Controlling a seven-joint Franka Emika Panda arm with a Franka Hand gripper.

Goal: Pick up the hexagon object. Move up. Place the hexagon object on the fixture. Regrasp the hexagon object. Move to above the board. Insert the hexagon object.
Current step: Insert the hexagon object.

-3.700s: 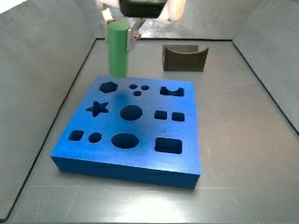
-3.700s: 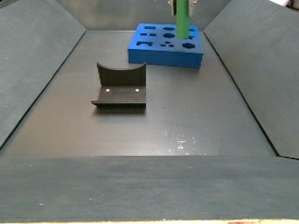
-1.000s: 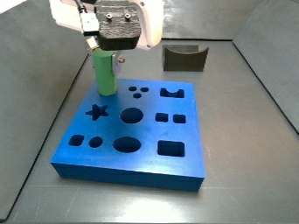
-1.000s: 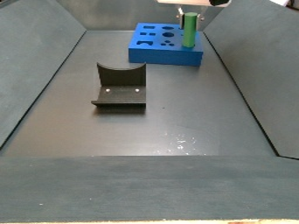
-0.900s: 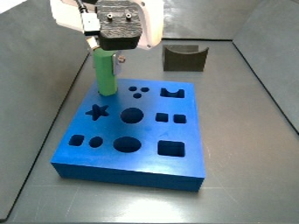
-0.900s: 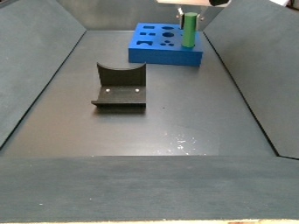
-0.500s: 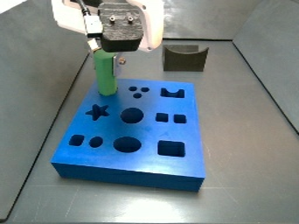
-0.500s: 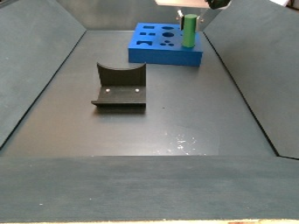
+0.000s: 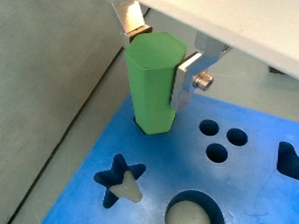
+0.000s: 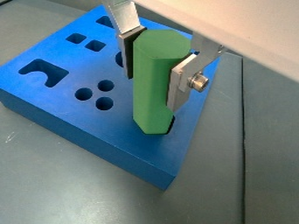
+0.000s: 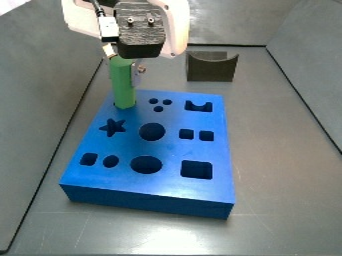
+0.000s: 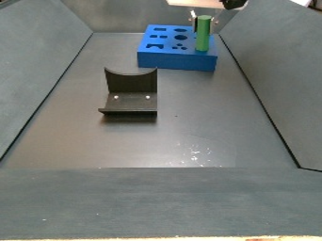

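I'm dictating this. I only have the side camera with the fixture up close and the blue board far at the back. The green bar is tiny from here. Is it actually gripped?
Observer: Yes. In a wrist view the gripper, above a corner of the board, has its jaws shut on two opposite flat faces of the hexagon object.
Operator: Where does the bar's lower end sit?
Observer: It meets the board's top right beside the star hole. No open hexagon hole shows around it, so I cannot tell how deep it is.
Operator: Is it leaning?
Observer: No. In a side view the bar stands upright, with most of its length above the board.
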